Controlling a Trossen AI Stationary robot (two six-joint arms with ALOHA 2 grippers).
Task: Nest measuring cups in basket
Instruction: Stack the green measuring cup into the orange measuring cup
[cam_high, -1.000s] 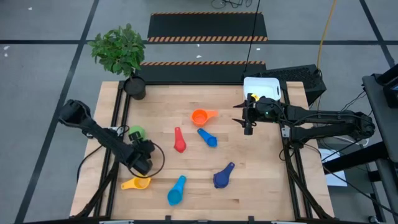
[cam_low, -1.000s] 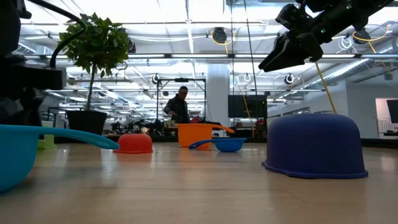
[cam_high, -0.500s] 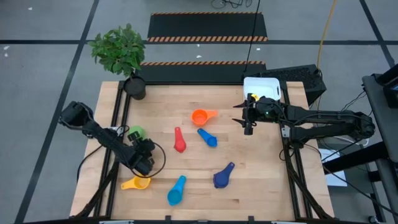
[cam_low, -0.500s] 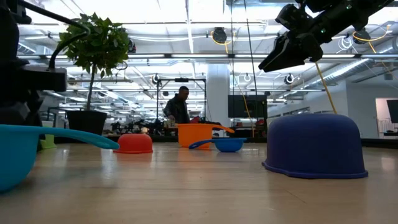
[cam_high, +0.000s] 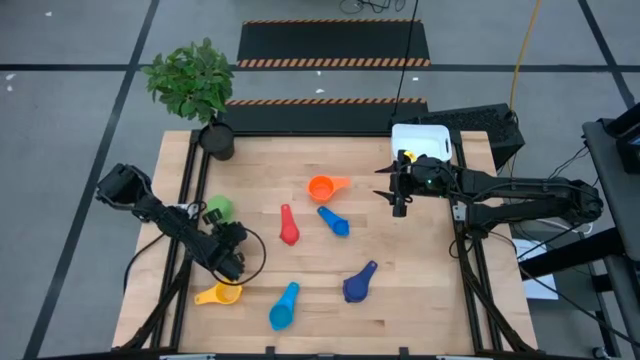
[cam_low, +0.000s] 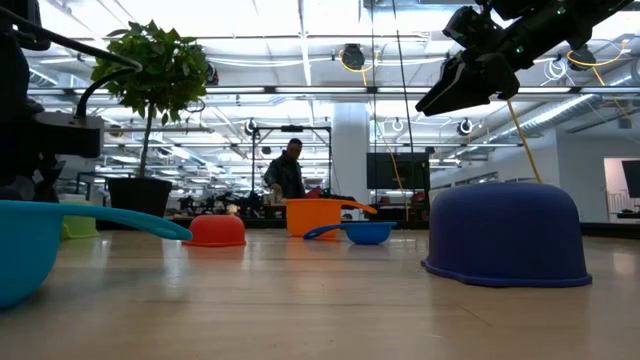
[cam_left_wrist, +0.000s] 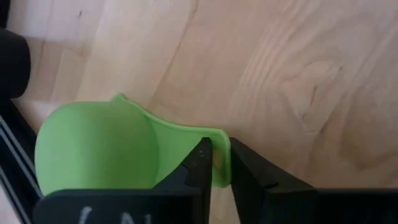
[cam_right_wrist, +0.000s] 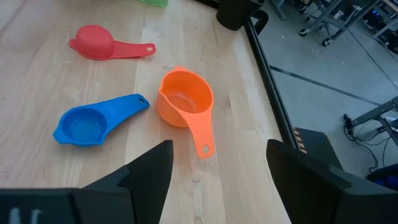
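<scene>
Item, hidden: I see the white basket (cam_high: 425, 137) only at its far half from above; the right arm covers the rest. In the low view the light blue cup (cam_low: 40, 245) is cut off at the edge, and the yellow cup (cam_high: 218, 295) does not show there at all.

Item, changed: my left gripper (cam_left_wrist: 217, 168) has narrowed its jaws over the last second and now pinches the handle tip of a green measuring cup (cam_left_wrist: 106, 149) (whether firmly, I cannot tell). From above, that cup (cam_high: 218, 208) has shifted slightly toward the table's far-left edge. The right gripper (cam_high: 399, 205) has not moved; it hangs near the basket, jaws wide, holding nothing.

Item, orientation:
- orange cup (cam_right_wrist: 185, 99), upright, handle toward the right edge
- red cup (cam_high: 289, 226), long axis front-to-back
- medium blue cup (cam_high: 334, 221), diagonal
- dark blue cup (cam_low: 506, 233), bowl down
- all lie on the wooden table (cam_high: 420, 270), none in the basket.
</scene>
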